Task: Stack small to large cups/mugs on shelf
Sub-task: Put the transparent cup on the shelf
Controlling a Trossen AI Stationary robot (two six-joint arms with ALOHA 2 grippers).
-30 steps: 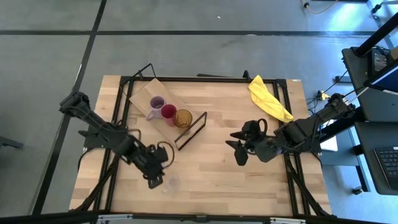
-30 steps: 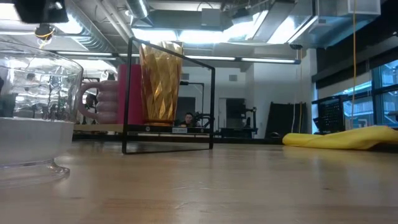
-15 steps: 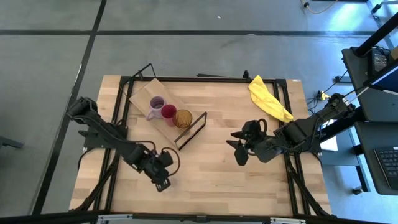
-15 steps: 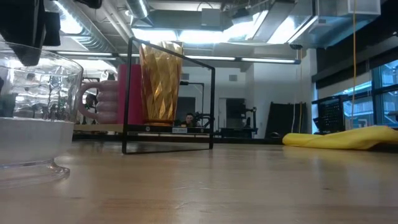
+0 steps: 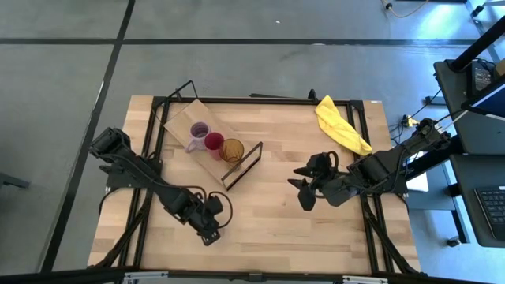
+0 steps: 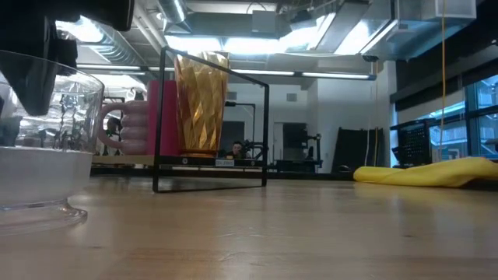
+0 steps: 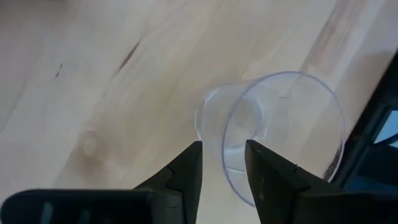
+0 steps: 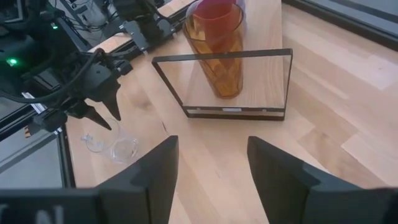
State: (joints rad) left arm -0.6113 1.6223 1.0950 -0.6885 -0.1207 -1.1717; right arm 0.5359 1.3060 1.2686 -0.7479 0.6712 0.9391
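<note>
Left gripper [image 7: 222, 171] hung over the small clear glass [image 7: 273, 140], well off the shelf [image 5: 207, 128]; jaws narrowly parted astride its rim. Pickup step, likely; closing next. Right gripper [image 5: 302, 188] waited half-open.

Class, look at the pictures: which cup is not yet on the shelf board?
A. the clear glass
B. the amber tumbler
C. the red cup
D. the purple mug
A: the clear glass stands on the bare tabletop with the left gripper over its rim, while the amber tumbler, red cup and purple mug sit in a row on the shelf board.
</note>
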